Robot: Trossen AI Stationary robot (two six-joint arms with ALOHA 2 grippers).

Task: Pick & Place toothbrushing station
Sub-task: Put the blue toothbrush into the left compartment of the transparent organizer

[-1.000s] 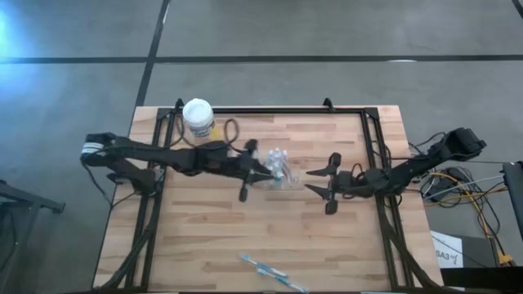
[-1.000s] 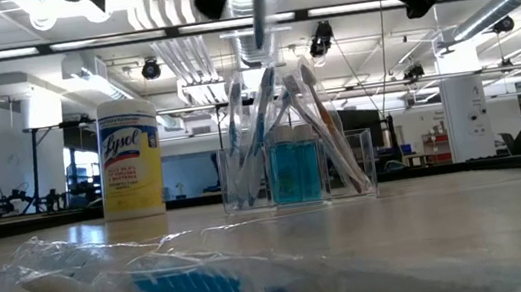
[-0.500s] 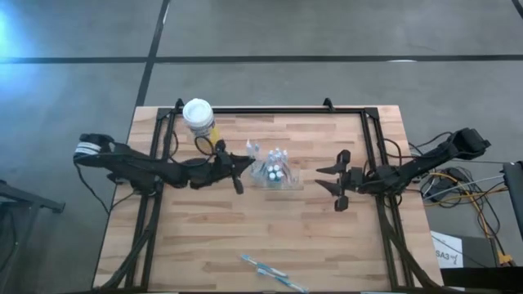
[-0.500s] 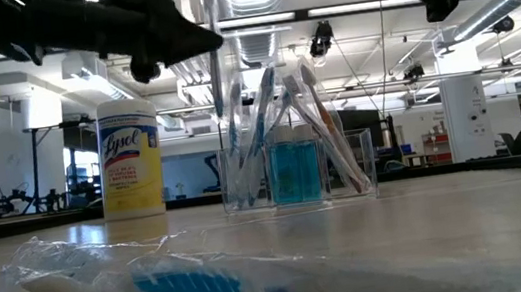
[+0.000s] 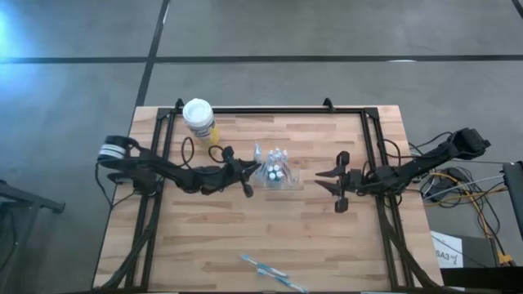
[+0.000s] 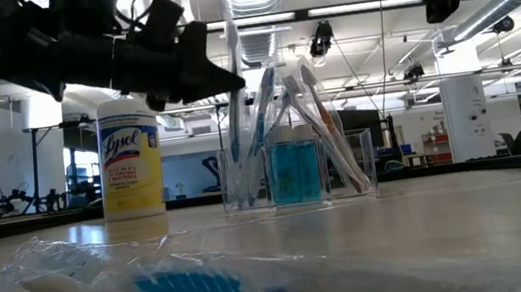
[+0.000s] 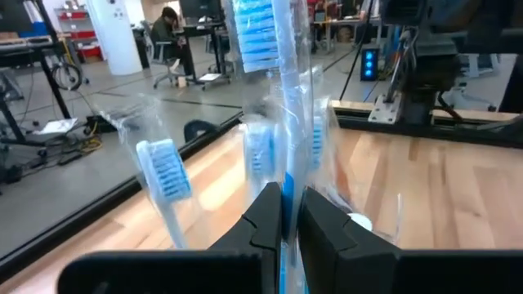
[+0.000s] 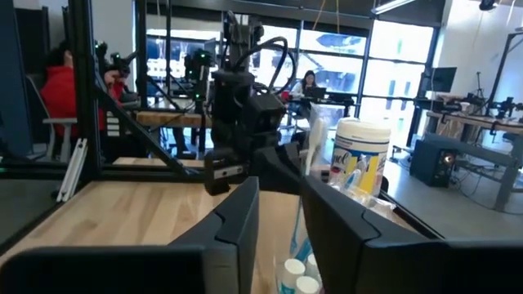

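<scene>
Toothbrush brought down to the holder

Toothbrush (image 7: 282,122) stands upright, pinched in the left tool (image 5: 245,173), which now sits just left of the clear holder (image 5: 276,170) at the tabletop (image 5: 204,237) centre, lower and closer than half a second ago. Insertion looks imminent. A wrapped toothbrush (image 5: 274,272) waits near the front edge. Right of the holder, the right tool (image 5: 337,184) hovers partly open, unmoved.

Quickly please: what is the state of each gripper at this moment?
Left gripper: closed on a wrapped toothbrush, beside the clear holder.
Right gripper: open, holding nothing.
</scene>
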